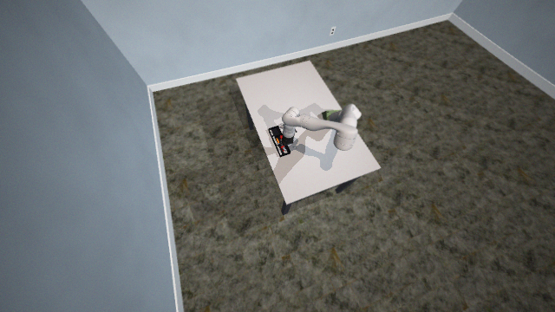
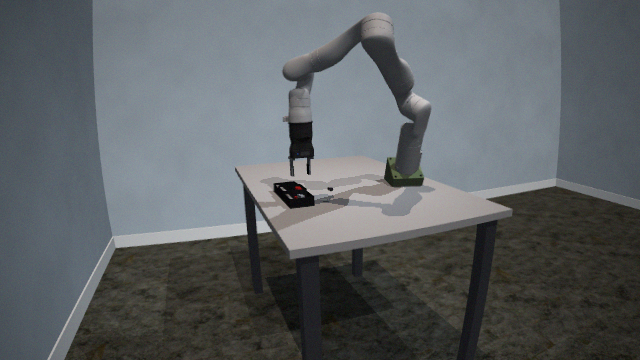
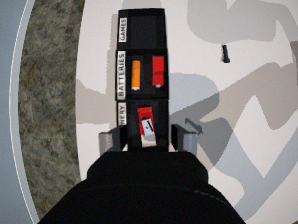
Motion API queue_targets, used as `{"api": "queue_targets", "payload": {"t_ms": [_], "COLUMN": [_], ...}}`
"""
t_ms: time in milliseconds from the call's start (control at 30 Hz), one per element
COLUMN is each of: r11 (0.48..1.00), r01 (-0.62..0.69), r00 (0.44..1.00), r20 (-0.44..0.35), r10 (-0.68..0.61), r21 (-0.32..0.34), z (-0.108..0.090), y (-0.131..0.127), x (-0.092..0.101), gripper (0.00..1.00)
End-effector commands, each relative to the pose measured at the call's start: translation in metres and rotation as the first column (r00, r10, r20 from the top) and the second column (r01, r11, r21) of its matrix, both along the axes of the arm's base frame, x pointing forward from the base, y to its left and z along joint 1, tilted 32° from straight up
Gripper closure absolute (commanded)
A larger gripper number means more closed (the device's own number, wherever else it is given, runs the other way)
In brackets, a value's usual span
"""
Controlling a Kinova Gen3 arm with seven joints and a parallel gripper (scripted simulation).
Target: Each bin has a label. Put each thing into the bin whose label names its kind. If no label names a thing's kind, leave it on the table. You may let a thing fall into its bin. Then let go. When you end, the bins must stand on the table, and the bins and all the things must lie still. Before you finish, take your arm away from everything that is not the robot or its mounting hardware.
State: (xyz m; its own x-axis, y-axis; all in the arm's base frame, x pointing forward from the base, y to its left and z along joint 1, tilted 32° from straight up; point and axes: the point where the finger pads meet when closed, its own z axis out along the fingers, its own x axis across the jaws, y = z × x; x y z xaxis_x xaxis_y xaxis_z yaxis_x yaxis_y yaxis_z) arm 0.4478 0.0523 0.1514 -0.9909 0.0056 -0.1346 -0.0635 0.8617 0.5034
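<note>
A black row of three labelled bins (image 3: 166, 43) (image 2: 286, 196) (image 1: 275, 134) lies near the table's left edge. The far bin is empty. The middle bin, labelled for batteries, holds an orange battery (image 3: 136, 75) and a red battery (image 3: 157, 71). The near bin holds a red and white thing (image 3: 147, 125). My gripper (image 3: 149, 133) (image 2: 300, 172) is open and empty, well above the near bin. A small dark screw (image 3: 225, 54) (image 2: 330, 188) and a thin wire-like piece (image 3: 193, 124) (image 2: 325, 198) lie on the table (image 3: 253, 16) (image 2: 400, 220) (image 1: 277, 87), right of the bins.
The arm's green base (image 2: 403, 177) (image 1: 329, 113) stands at the table's far right side. The table's left edge runs close beside the bins, with carpet floor (image 3: 53, 96) below it.
</note>
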Motion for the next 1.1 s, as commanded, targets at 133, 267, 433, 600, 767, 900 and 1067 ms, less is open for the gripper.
{"api": "queue_targets", "payload": {"t_ms": [133,267,433,600,767,900,1067], "r11": [1.000,1.000,1.000,1.000,1.000,1.000,1.000], "r01": [0.002,0.003,0.003,0.003,0.003,0.004,-0.006], "r00": [1.000,1.000,1.000,1.000,1.000,1.000,1.000], "r20": [0.009,0.008,0.008,0.008,0.008,0.008,0.013], "r10": [-0.002,-0.003,-0.003,-0.003,-0.003,-0.004,0.006], "r21": [0.001,0.001,0.001,0.001,0.000,0.000,-0.003], "z": [0.024,0.038,0.055,0.065,0.082,0.092,0.091], "y": [-0.013,-0.022,-0.032,-0.038,-0.048,-0.054,-0.054], "x": [0.000,-0.002,-0.005,-0.007,-0.010,-0.011,-0.010], "gripper": [0.00,0.00,0.00,0.00,0.00,0.00,0.00]}}
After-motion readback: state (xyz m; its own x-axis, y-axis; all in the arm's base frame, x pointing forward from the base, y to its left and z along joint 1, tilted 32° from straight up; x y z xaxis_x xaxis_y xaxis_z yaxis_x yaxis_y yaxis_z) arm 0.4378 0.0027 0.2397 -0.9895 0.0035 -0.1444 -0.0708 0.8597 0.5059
